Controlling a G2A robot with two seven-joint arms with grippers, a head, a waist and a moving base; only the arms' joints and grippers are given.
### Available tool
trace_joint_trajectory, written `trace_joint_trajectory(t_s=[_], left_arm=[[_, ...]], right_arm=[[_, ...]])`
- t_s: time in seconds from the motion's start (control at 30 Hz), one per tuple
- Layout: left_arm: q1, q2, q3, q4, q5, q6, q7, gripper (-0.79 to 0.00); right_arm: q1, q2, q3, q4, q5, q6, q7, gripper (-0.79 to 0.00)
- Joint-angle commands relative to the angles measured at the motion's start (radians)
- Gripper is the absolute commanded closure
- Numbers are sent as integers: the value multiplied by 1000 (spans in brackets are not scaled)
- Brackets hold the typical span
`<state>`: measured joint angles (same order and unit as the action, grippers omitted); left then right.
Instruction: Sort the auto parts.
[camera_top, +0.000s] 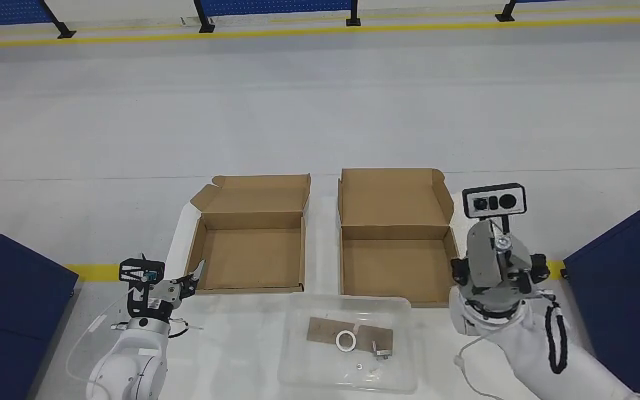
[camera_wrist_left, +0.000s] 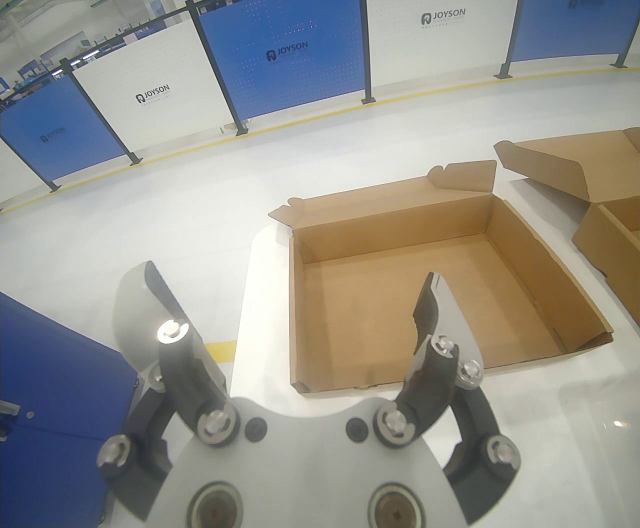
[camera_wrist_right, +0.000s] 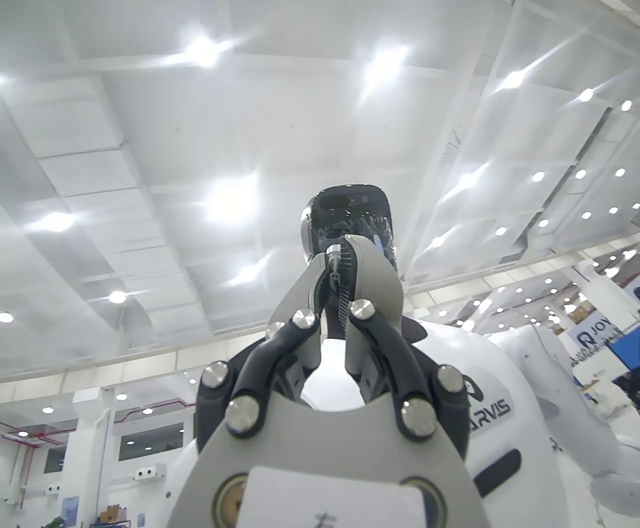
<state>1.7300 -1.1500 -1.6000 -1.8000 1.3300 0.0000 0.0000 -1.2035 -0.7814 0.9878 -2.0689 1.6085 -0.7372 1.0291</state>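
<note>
Top view: two open cardboard boxes, left box (camera_top: 250, 255) and right box (camera_top: 395, 265), sit side by side on the tabletop (camera_top: 240, 330). A clear tray (camera_top: 288, 350) just in front of them holds a white ring (camera_top: 346, 341) and small metal pieces. The left hand (camera_top: 183, 288) hangs near the left box's front corner, and the right hand (camera_top: 497, 236) stands upright just beside the right box. Left wrist view: the left hand (camera_wrist_left: 291, 277) is spread and holds nothing, with the left box directly ahead. Right wrist view: the right hand (camera_wrist_right: 340, 245) is pressed together on a screw (camera_wrist_right: 333, 257) at its tips, pointing at the ceiling. Judgement: the right hand should turn downward over the chosen box and descend low before letting go, as so slight a pinch may slip.
</note>
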Motion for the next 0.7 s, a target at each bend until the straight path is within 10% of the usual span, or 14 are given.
trace_joint_trajectory(t_s=[0.0, 0.67], left_arm=[[0, 0, 0, 0, 0, 0, 0, -785], [0, 0, 0, 0, 0, 0, 0, -785]], right_arm=[[-2, -4, 7, 7, -69, 10, -20, 0], [-61, -72, 71, -52, -37, 37, 8, 0]])
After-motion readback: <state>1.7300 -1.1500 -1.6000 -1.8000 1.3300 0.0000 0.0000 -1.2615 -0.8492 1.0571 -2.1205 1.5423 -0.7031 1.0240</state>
